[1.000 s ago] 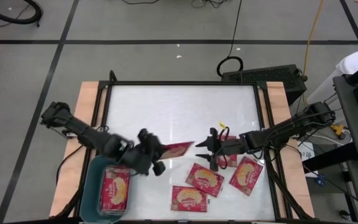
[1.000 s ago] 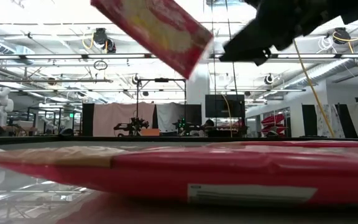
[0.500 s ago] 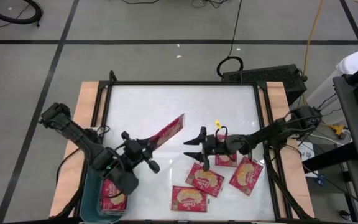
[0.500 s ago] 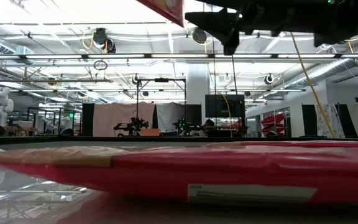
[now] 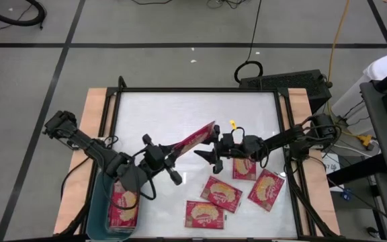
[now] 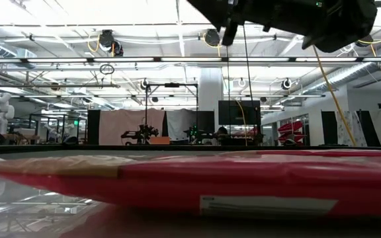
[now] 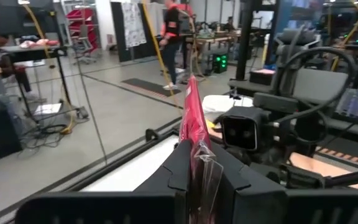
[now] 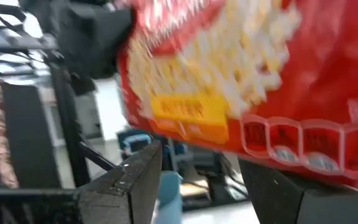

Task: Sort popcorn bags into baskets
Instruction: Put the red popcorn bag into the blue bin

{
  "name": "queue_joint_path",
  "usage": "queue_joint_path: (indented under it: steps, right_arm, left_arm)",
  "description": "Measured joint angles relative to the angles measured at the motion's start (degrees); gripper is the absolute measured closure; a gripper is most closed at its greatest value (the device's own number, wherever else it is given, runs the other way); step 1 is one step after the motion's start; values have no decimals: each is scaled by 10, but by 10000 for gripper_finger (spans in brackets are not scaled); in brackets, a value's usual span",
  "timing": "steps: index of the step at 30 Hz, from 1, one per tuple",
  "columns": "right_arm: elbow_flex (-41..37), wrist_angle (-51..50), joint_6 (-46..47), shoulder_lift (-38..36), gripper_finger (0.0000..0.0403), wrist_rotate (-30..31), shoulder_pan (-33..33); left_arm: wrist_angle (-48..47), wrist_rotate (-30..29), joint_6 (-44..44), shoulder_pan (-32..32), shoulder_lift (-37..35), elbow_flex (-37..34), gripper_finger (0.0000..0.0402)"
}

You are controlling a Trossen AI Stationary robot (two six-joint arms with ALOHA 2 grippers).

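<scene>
A: Swung up since a second ago, the bag hangs mid-table overhead, pinched in the left gripper; right gripper meets its far end, fingers spread.

B: Low view cuts the handover off. Left wrist: edge-on bag. Right wrist: bag beyond open fingers. Early release drops it short of the bin.

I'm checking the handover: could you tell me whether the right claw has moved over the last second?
Yes. The right claw has moved away from the table's right rail, toward the held popcorn bag.
</scene>
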Motion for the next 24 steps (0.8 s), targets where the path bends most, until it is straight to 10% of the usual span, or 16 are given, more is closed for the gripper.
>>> queue_joint_path:
  steps: [8,17,24]
  right_arm:
    - [0,55,-21,0,229,-60,-6]
    - [0,73,-32,0,386,-69,-4]
    - [0,27,-9,-1,392,-69,-3]
  left_arm:
    - [8,21,34,4,0,1,380]
    - [-8,31,80,-10,0,1,332]
    - [-90,65,16,-41,-51,0,294]
